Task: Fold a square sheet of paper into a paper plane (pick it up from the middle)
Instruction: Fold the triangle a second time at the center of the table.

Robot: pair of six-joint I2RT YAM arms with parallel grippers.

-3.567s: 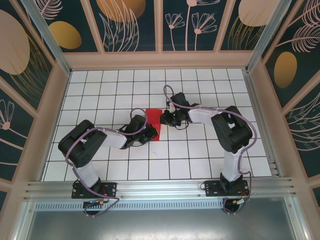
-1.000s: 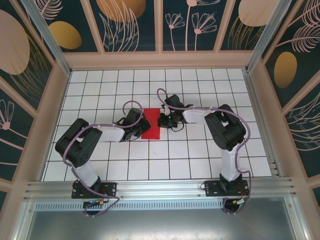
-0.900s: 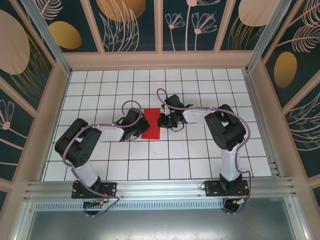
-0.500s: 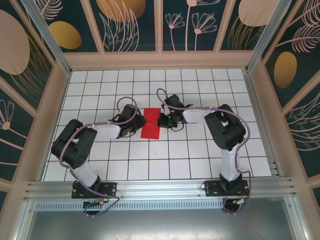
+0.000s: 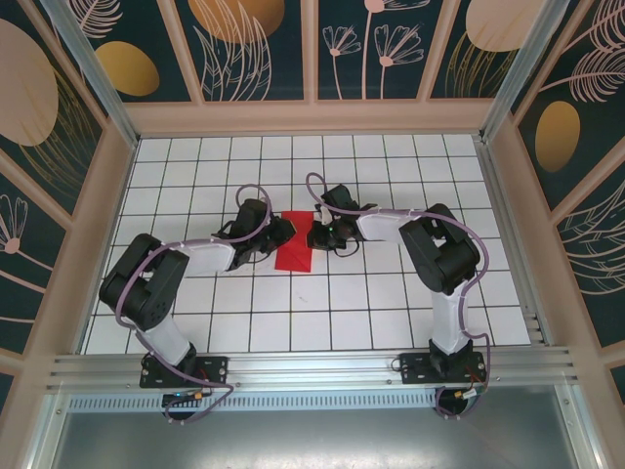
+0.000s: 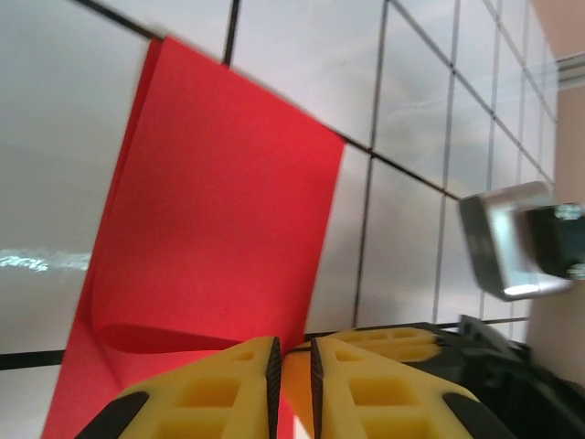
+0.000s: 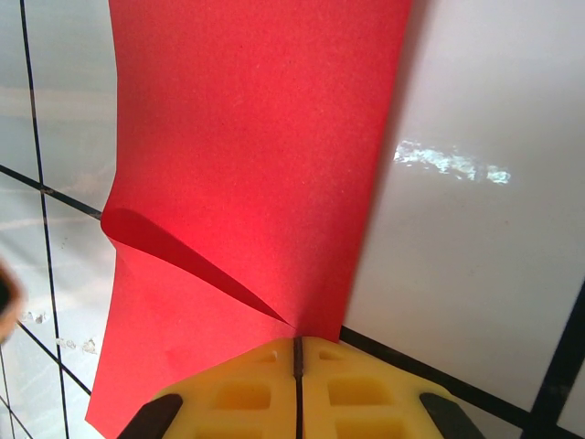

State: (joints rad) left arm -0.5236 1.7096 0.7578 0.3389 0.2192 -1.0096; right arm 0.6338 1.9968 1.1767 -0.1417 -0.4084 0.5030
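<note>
The square sheet of paper (image 5: 295, 250) lies near the middle of the white tiled worktop (image 5: 371, 303), folded over into a bright red oblong with its long side running away from the arm bases. The two arms reach in toward it from either side. The left end effector (image 5: 279, 232) sits at the paper's left edge, toward the far end, and the right end effector (image 5: 314, 234) meets the right edge just opposite, so the red strip lies between them. In the left wrist view the left end effector (image 6: 292, 346) has its yellow fingers (image 6: 228, 380) drawn nearly together, with a thin slit between them that shows red. The paper's (image 6: 219, 210) edge runs straight into that slit, and a raised layer throws a curved shadow just in front of the fingers. In the right wrist view the right end effector (image 7: 297, 344) is nearly closed, its fingers (image 7: 242, 389) almost meeting along a dark seam. The paper (image 7: 247, 137) rises to that seam in a slanted crease, with the fingers at its near edge, while the rest spreads flat over the black grid lines.
</note>
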